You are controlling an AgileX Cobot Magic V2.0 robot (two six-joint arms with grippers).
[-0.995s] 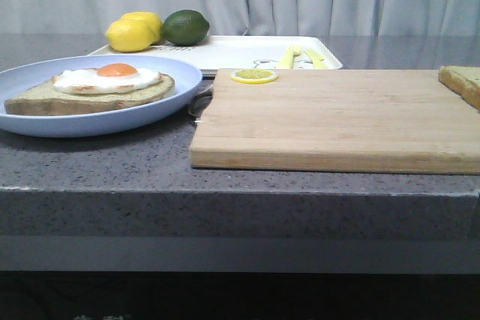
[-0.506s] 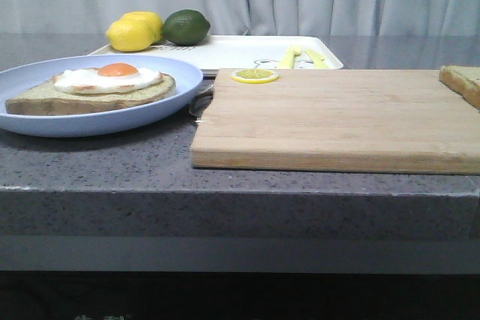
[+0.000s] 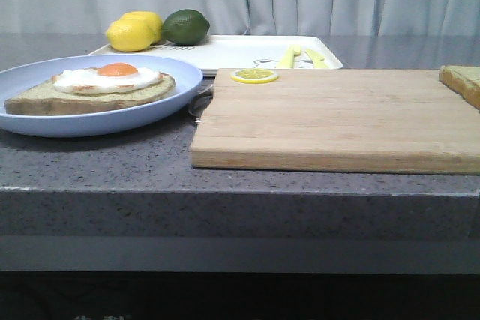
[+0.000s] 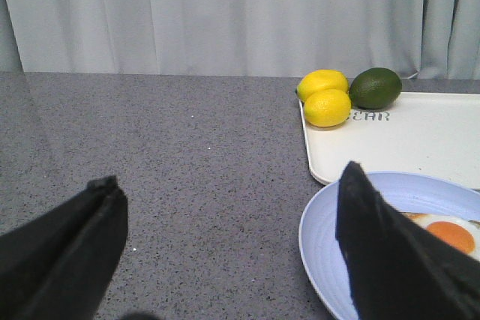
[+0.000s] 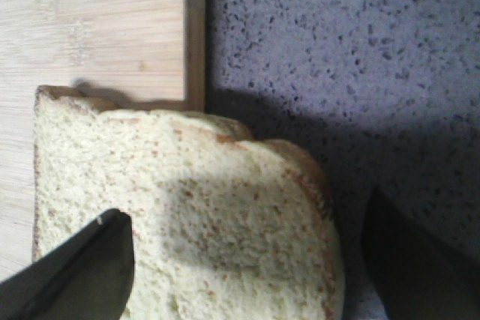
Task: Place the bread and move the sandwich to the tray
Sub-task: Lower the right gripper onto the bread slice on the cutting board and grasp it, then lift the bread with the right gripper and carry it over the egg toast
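Note:
The bread (image 3: 461,82) lies at the far right end of the wooden cutting board (image 3: 337,118), partly cut off by the front view's edge. In the right wrist view the bread (image 5: 187,215) overhangs the board's corner (image 5: 97,28), and my right gripper (image 5: 247,207) is open just above it, one finger on each side. The sandwich (image 3: 105,88), a bread slice topped with a fried egg, rests on the light-blue plate (image 3: 45,121) at the left. Behind it lies the white tray (image 3: 240,52). My left gripper (image 4: 229,174) hangs open over bare counter beside the plate (image 4: 322,237).
Two lemons (image 3: 135,31) and an avocado (image 3: 185,26) sit at the tray's far left corner, with yellow utensils (image 3: 304,58) on its right side. A lemon slice (image 3: 254,76) lies on the board's back left corner. The counter's front edge (image 3: 240,192) runs close below the board.

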